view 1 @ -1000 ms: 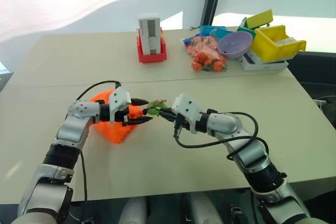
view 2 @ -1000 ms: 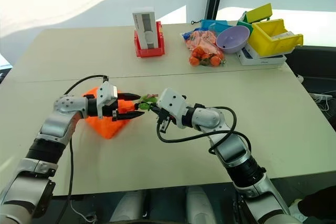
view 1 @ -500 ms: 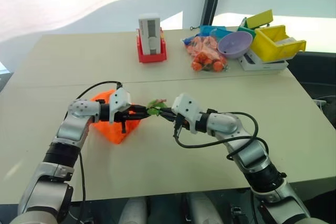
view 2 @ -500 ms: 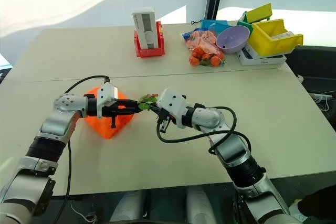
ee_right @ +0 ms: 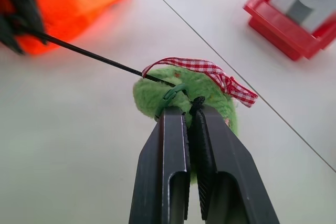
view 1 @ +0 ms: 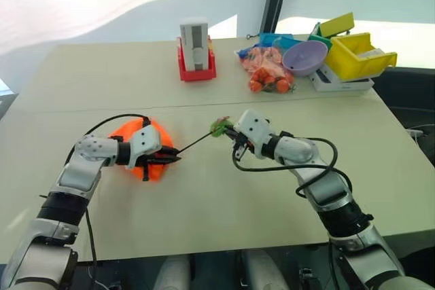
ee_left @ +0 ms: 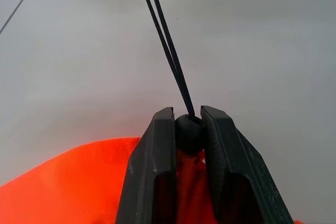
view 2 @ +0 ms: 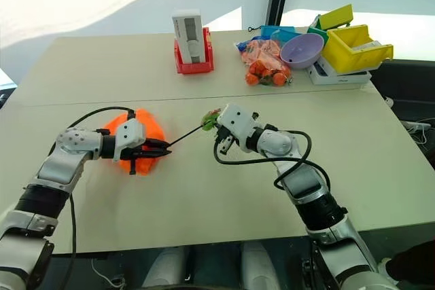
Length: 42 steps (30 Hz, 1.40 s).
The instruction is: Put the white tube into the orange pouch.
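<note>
The beige table carries, along its far side, a white-grey box in a red holder, a clear bag of small orange items, a lilac bowl and yellow bins. Nearer, on the robot's left, the orange pouch lies bunched on the tabletop. The left gripper is clenched on the black cord stopper at the pouch's mouth. From there the black cord runs taut to the green tag, a fuzzy green piece with a red checked ribbon, which the right gripper grasps with closed fingers. The white tube cannot be made out.
</note>
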Each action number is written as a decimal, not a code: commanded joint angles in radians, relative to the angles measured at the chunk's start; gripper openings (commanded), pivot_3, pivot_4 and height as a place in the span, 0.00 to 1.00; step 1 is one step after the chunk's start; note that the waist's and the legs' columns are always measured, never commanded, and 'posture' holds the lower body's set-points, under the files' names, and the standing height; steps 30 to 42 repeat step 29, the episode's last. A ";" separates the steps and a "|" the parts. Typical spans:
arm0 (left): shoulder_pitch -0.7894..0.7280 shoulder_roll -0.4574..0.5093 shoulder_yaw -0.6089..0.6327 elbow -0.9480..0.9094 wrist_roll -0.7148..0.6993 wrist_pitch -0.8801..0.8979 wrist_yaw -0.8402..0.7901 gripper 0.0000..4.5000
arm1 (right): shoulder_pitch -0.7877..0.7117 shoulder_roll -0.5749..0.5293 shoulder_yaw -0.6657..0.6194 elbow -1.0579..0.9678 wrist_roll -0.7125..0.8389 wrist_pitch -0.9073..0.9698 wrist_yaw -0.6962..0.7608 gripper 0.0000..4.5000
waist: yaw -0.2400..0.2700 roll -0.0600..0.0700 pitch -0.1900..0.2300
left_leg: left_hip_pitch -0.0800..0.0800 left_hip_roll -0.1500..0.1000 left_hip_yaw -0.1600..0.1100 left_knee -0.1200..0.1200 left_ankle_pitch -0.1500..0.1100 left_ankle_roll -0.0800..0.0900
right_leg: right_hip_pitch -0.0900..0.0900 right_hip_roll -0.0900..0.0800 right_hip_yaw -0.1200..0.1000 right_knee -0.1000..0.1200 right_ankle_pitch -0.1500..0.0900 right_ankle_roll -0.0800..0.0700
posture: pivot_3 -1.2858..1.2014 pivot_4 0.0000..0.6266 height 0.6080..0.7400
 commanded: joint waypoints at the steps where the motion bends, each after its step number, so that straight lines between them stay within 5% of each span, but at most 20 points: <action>1: 0.020 0.017 0.023 -0.023 -0.006 0.049 0.017 0.05 | -0.025 -0.012 -0.028 -0.020 -0.019 -0.036 -0.007 0.00 | 0.000 0.000 0.000 | 0.000 0.000 0.000 0.000 0.000 0.000 | 0.000 0.000 0.000 0.000 0.000 0.000 | 0.52 0.24 1.00; 3: 0.027 0.006 0.043 -0.054 -0.057 0.116 0.019 0.29 | -0.017 -0.013 -0.015 -0.038 0.006 -0.029 0.036 0.00 | -0.002 0.000 0.000 | 0.000 0.000 0.000 0.000 0.000 0.000 | 0.000 0.000 0.000 0.000 0.000 0.000 | 0.52 0.24 1.00; 9: 0.099 0.001 0.183 -0.208 -0.187 0.313 0.135 0.93 | 0.054 -0.040 -0.021 -0.142 0.062 0.013 0.123 0.59 | -0.001 0.000 0.000 | 0.000 0.001 0.000 0.000 0.000 0.000 | 0.000 0.000 0.000 0.000 0.000 0.000 | 0.52 0.24 1.00; 10: 0.118 0.010 0.214 -0.230 -0.212 0.355 0.149 0.94 | 0.071 -0.053 -0.026 -0.156 0.066 0.007 0.133 0.70 | -0.002 0.000 0.000 | 0.000 0.001 0.000 0.000 0.000 0.000 | 0.000 0.000 0.000 0.000 0.000 0.000 | 0.52 0.24 1.00; 17: 0.277 0.028 0.445 -0.352 -0.317 0.484 0.290 0.94 | 0.179 -0.099 -0.153 -0.171 0.173 -0.038 0.180 0.70 | 0.000 0.000 0.000 | 0.000 0.001 0.000 0.000 0.000 0.000 | 0.000 0.000 0.000 0.000 0.000 0.000 | 0.52 0.24 1.00; 22: 0.461 -0.032 0.605 -0.374 -0.278 0.407 0.445 0.94 | 0.276 -0.118 -0.295 -0.090 0.246 -0.107 0.195 0.70 | 0.001 0.000 0.000 | 0.001 0.002 0.000 0.000 0.000 0.000 | 0.001 -0.001 0.001 -0.001 0.000 -0.001 | 0.52 0.24 1.00; 29: 0.599 -0.106 0.633 -0.422 -0.272 0.351 0.528 0.94 | 0.318 -0.134 -0.324 -0.008 0.258 -0.182 0.226 0.70 | 0.005 -0.001 0.000 | 0.002 0.001 0.001 -0.001 0.000 0.000 | 0.002 -0.001 0.001 -0.001 0.000 -0.001 | 0.52 0.24 1.00; 42: 0.599 -0.106 0.633 -0.422 -0.272 0.351 0.528 0.94 | 0.318 -0.134 -0.324 -0.008 0.258 -0.182 0.226 0.70 | 0.005 -0.001 0.000 | 0.002 0.001 0.001 -0.001 0.000 0.000 | 0.002 -0.001 0.001 -0.001 0.000 -0.001 | 0.52 0.24 1.00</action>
